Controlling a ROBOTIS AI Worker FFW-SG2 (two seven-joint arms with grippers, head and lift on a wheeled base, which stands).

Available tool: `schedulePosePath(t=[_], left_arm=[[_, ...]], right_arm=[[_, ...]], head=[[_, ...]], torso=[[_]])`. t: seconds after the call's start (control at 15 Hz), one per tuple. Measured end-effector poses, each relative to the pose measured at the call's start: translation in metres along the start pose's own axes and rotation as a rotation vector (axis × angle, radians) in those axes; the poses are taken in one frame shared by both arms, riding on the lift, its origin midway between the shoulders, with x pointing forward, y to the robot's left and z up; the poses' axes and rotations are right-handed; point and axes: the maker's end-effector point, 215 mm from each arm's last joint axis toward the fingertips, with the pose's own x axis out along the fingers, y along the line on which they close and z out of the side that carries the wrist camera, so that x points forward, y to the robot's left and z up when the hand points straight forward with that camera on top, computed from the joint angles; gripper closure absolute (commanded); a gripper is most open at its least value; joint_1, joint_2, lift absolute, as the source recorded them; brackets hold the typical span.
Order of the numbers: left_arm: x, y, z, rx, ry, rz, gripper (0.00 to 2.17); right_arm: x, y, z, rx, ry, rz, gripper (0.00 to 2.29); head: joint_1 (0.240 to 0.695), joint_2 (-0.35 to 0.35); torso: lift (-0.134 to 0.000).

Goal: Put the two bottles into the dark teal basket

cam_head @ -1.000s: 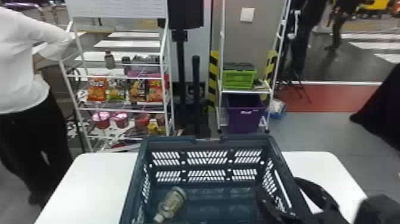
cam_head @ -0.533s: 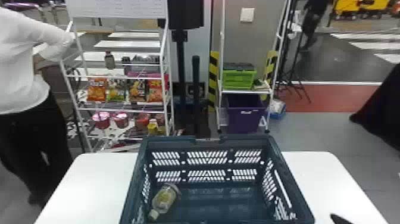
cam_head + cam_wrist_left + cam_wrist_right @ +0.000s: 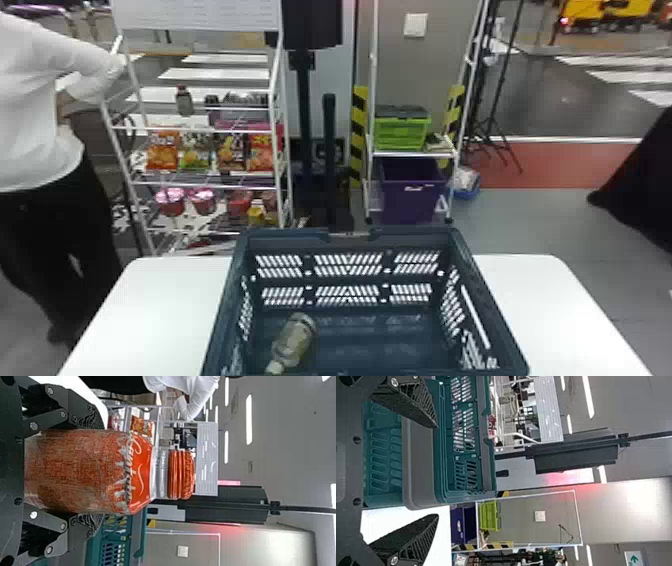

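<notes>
White bench (image 3: pixel 555 305) carries the dark teal basket (image 3: pixel 285 240), a clear bottle (image 3: pixel 295 340) lying inside. Left fingers (image 3: pixel 90 417) grip the upright red-capped bottle (image 3: pixel 83 471); right fingers (image 3: pixel 415 538) stand open, empty. Too low an approach could clip the rim; a high release could knock both together.

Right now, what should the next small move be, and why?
Probably raise the left gripper: it holds the red-capped bottle upright beside the dark teal basket, its lower part seemingly below the rim it must clear to join the other bottle lying inside.
</notes>
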Motion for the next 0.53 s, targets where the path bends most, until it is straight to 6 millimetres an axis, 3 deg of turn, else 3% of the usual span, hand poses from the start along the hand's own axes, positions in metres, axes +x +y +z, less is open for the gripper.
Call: schedulePosePath(t=[0.2, 0.53], left_arm=[[0.025, 0.004, 0.024, 0.048, -0.012, 0.005, 2.15], [0.093, -0.009, 0.065, 0.15, -0.002, -0.001, 2.15]], right_arm=[[-0.009, -0.001, -0.002, -0.004, -0.012, -0.006, 0.09], [-0.031, -0.003, 0.007, -0.016, -0.068, -0.02, 0.09]], head=[[0.499, 0.0], [0.499, 0.0]], torso=[[0.0], [0.0]])
